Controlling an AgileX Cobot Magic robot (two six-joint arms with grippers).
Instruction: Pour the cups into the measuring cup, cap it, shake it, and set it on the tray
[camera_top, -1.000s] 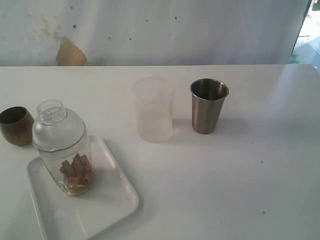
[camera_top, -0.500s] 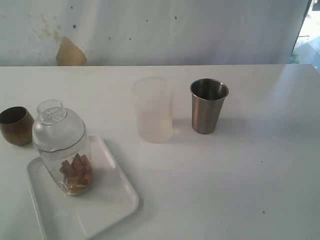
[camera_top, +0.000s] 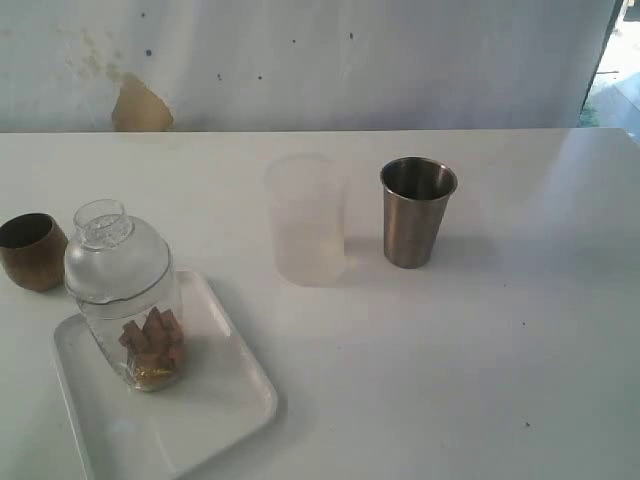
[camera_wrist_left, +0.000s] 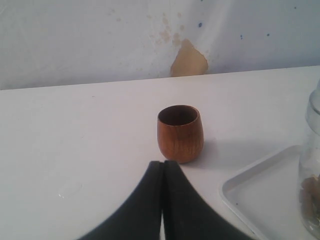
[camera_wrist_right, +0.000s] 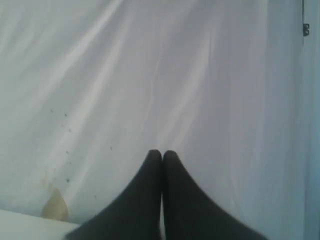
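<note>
**Mia:** Brown chunks (camera_top: 152, 338) lie in the bottom of the measuring cup (camera_top: 120, 278). Did anything just move?

**Sam:** Yes. Only the right gripper has moved in the last second. The measuring cup stands up straight on the white tray (camera_top: 215, 420), near the front left corner of the counter (camera_top: 450, 350). Its clear dome lid (camera_top: 103, 225) is on top.

**Mia:** Where are the two cups?

**Sam:** The wooden cup (camera_wrist_left: 180, 132) stands by the left edge, just beside the tray but not touching it. The steel tumbler (camera_top: 417, 212) stands in the middle, closer to the far edge, next to a frosted cup (camera_top: 307, 220).

**Mia:** And the hands?

**Sam:** The left gripper (camera_wrist_left: 163, 165) is pinched closed with nothing in it. It points at the wooden cup but stays apart from it. The right gripper (camera_wrist_right: 162, 155) is pinched closed too, holding nothing, and faces the wall (camera_wrist_right: 150, 75).

**Mia:** So what does that mean?

**Sam:** I think the job looks done. The measuring cup is filled, capped and on the tray, and no hand is on it. I can't see inside the two cups well enough to know they are empty.
</note>
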